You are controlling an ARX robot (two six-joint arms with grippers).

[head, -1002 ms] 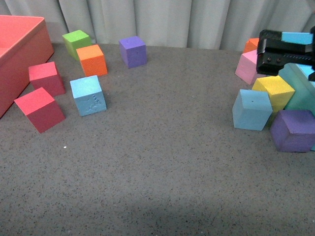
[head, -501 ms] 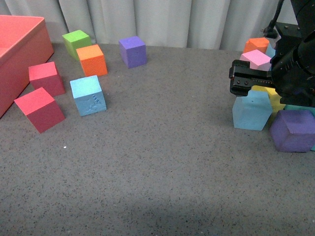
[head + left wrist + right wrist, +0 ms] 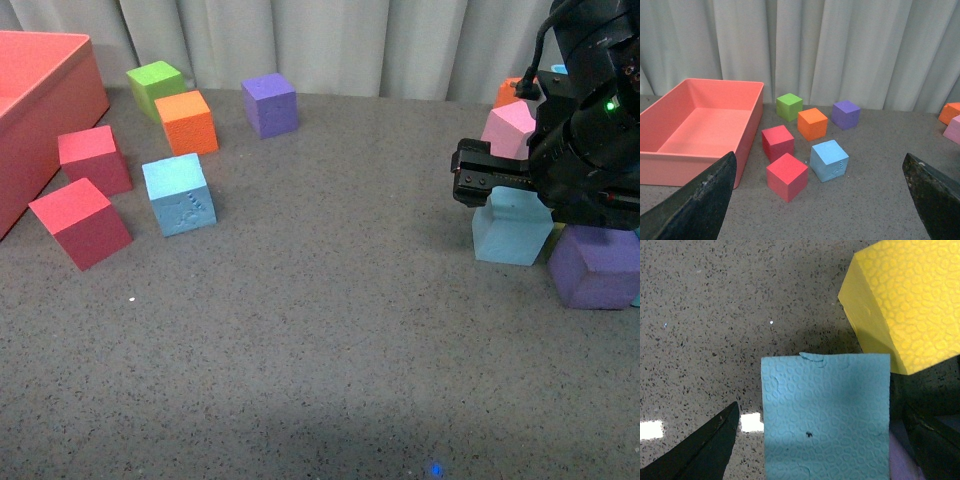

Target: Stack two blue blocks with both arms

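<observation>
1. Front view: our right gripper (image 3: 497,188) hangs right over the right blue block (image 3: 510,232). That block sits flat on the table (image 3: 330,350), w/ a purple block (image 3: 593,265) just beside it & a pink block (image 3: 510,128) behind. The arm hides the tips, so we can't tell the jaw state from here. The dented blue block (image 3: 180,194) is well apart, far left, near the red bin (image 3: 40,110). Left arm isn't in this view.
2. Left wrist view: left gripper (image 3: 815,200) is spread wide, nothing in it. The dented blue block (image 3: 829,160) lies ahead on the table, approx. centred betw. the fingers. We judge the left arm is the nearer one for this cube.
3. Right wrist view: right gripper (image 3: 822,445) is open & straddles the right blue block (image 3: 825,415) w/o clamping; bare table shows betw. one finger and the cube. A cube has no long axis, and its sides run about square to the fingers. The yellow block (image 3: 905,300) is just beside one corner. We judge the next move is straight down, then close, w/ little room on that side.
4. Writing: no brand, label or text readable in any view, only a green light (image 3: 608,105) on the right arm.
</observation>
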